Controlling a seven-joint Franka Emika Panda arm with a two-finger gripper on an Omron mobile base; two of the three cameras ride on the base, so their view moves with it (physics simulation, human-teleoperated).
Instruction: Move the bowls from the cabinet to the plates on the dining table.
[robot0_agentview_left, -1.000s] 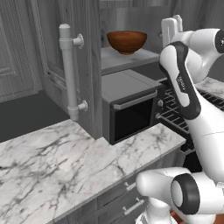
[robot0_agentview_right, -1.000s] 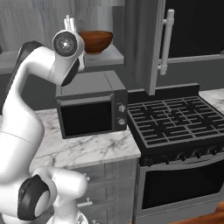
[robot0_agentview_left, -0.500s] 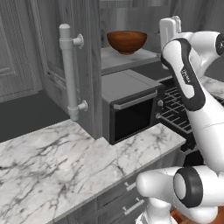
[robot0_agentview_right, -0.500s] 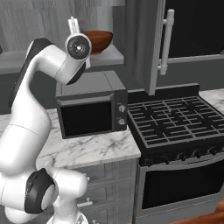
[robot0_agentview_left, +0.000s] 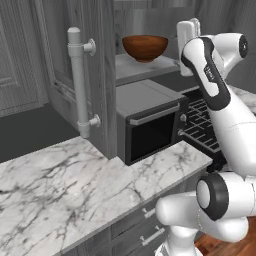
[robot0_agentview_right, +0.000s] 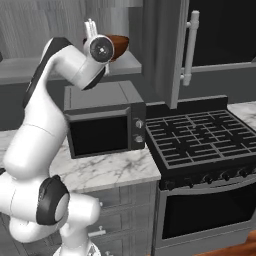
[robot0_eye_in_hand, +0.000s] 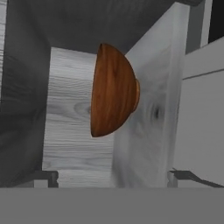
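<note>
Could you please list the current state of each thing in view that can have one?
brown bowl: upright on the cabinet shelf, not held
cabinet: door open
gripper: open, empty, raised beside the bowl
microwave: door shut
oven: door shut
drawers: shut

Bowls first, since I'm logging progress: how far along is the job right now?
Done: the cabinet door stands open. In hand: the open claw is raised to shelf height and faces the brown bowl, which sits on the shelf above the microwave, not gripped. Left: grasp it, carry it to a plate, then handle the other bowl.
</note>
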